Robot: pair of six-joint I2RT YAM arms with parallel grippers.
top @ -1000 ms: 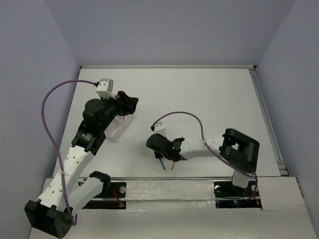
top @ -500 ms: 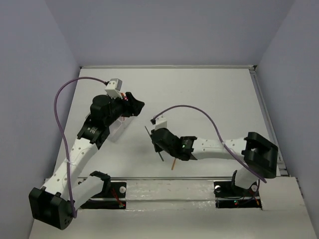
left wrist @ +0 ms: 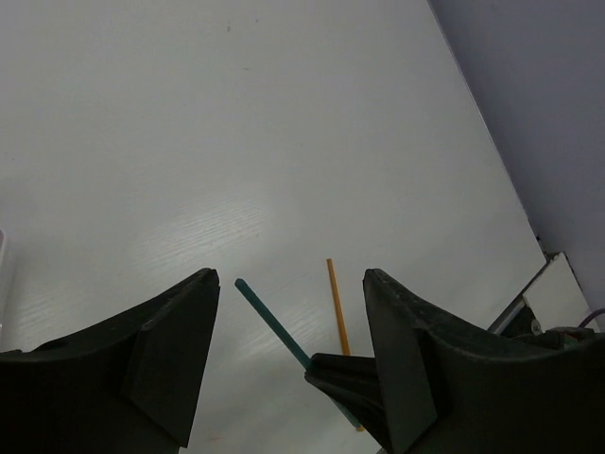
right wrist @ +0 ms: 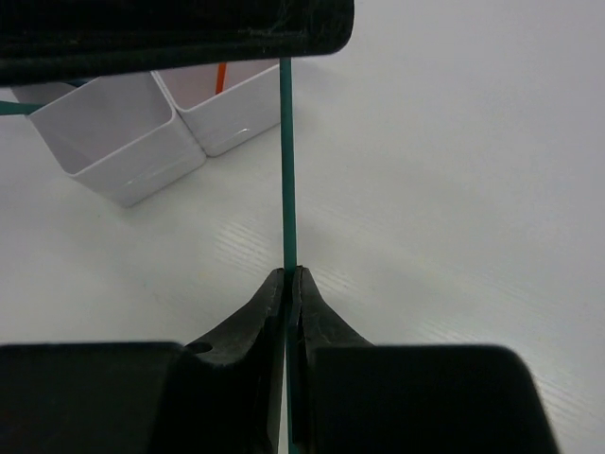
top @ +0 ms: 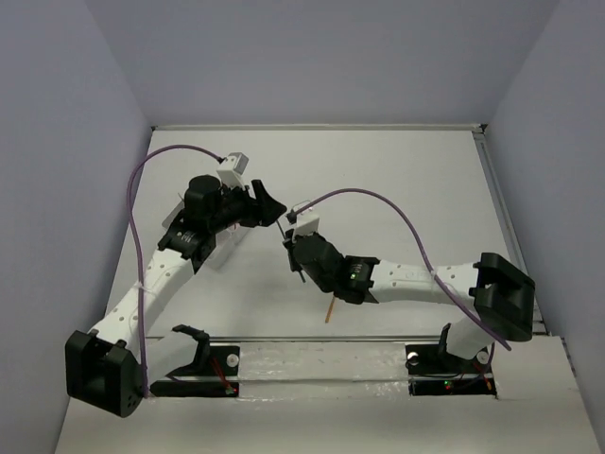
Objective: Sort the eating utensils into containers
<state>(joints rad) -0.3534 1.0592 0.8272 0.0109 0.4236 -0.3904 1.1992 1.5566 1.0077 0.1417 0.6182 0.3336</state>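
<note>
One teal stick (right wrist: 286,170) — right fingers (right wrist: 257,320) pinching.

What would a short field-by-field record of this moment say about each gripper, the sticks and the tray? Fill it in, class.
right gripper: shut on the teal stick
left gripper: open, holding nothing
orange stick: lying on the table, not held
tray: on the table beyond the held stick
tray contents: an orange piece shows in one compartment; the rest is hidden
</note>
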